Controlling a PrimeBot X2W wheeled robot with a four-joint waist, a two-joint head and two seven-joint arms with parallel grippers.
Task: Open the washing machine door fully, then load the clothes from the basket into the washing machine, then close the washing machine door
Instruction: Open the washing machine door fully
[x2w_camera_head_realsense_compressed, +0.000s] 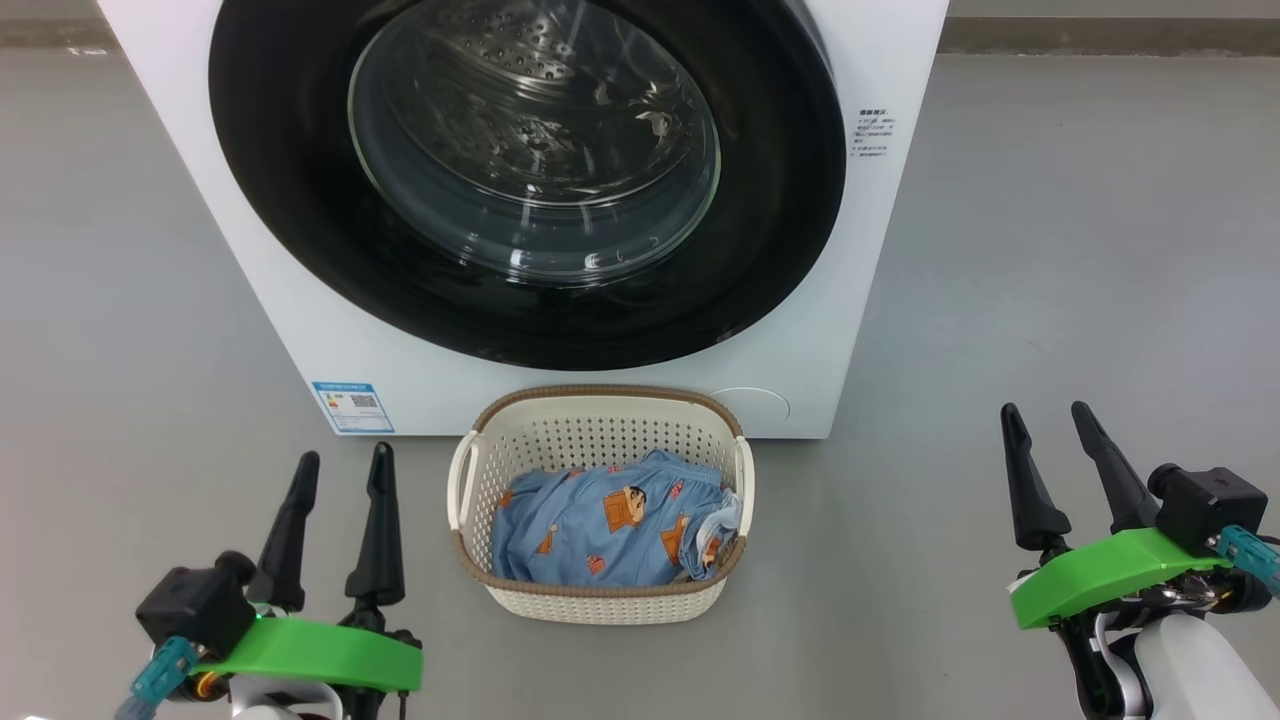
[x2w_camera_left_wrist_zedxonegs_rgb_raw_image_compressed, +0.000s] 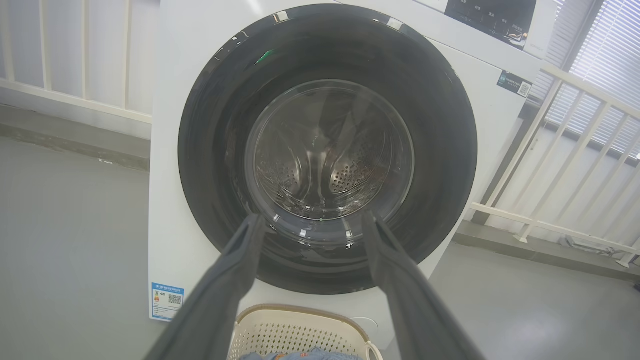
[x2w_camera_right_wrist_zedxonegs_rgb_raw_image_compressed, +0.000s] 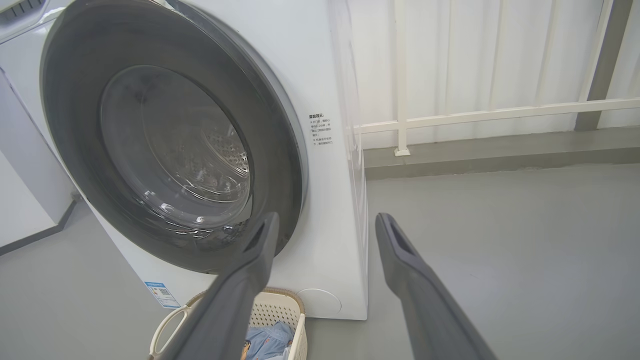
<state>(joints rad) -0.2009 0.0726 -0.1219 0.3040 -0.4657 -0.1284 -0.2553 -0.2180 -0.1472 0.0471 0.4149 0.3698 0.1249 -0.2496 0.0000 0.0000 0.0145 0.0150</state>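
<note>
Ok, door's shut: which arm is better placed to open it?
Right, probably: both jaws stand open and empty, but the right gripper points at the washing machine door's right edge; the left gripper faces its glass. Handle side unclear.

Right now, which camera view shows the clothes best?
The head view: seen from above, the clothes lie almost whole inside the basket. The left wrist view catches a thin blue strip at its bottom edge; the right wrist view, a small part low down.
</note>
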